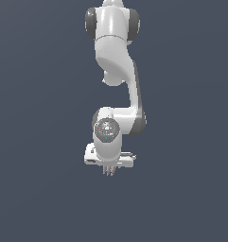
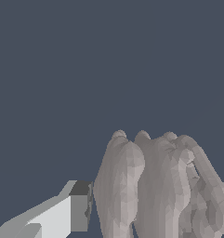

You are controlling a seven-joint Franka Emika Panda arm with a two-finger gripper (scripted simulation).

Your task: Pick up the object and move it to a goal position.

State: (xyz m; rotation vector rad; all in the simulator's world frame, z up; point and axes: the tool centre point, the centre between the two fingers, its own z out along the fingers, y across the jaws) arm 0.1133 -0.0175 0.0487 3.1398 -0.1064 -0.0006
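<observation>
A white Panda arm hangs down the middle of the exterior view against a flat, dark slate-blue ground, its wrist folded so that the hand points straight down. No counter edge, marker or goal spot can be made out in either view; the backdrop is uniform.

At the foot of the arm, the pincer faces downward, and the object juts from directly beneath it, a small pinkish-tan lump seen only as a few short ribs poking below the white hand. It sits between the fingers rather than off to either side, with its ribs, and so its long axis, running in line with the fingers.

In the wrist view the object fills the near field, a cluster of rounded, matte lobes standing side by side. One finger, white with a dark pad, lies just beside its flank; whether the pad actually presses the lobe cannot be told, and the opposite finger is hidden behind the object. The pincer appears clenched on the object, the jaws wide apart around it.

Judging by this, the pick-up looks done and the carry to the goal is what remains.
</observation>
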